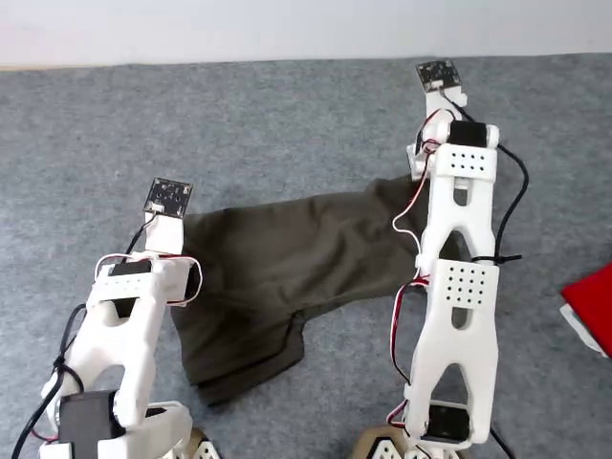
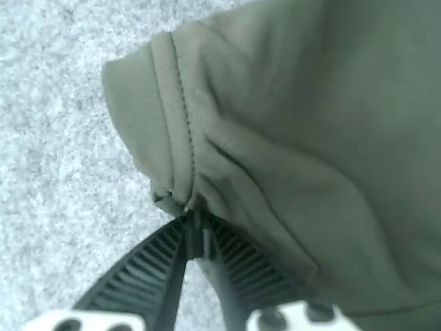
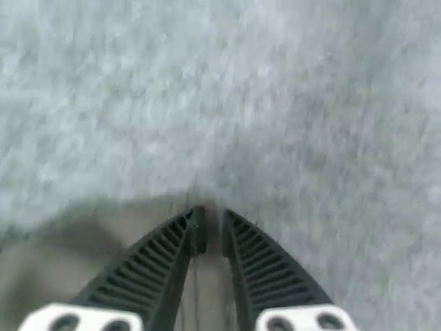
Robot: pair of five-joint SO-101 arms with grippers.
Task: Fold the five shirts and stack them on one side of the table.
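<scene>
Shirt (image 1: 287,258) lay with both grippers at its edges: left gripper (image 2: 195,224) clamped shut on its hemmed corner, right gripper (image 3: 210,217) slightly open and opening at its far edge, probably to fold it.

Seen from above, the left arm (image 1: 124,325) covers the 9 o'clock edge of the shirt (image 1: 287,258) and the right arm (image 1: 464,287) covers its 3 o'clock end, so the cloth beneath them is hidden. At 3 o'clock on the table (image 1: 287,124) a red thing (image 1: 595,301) is cut off by the picture's edge; what it is cannot be told. Both arm bases run off at 6 o'clock. In the left wrist view the shirt runs past the edges, and the left gripper (image 2: 191,224) hides the bit of hem it pinches. By the right gripper (image 3: 210,224) the cloth is a blur, and whether it is caught cannot be told.
</scene>
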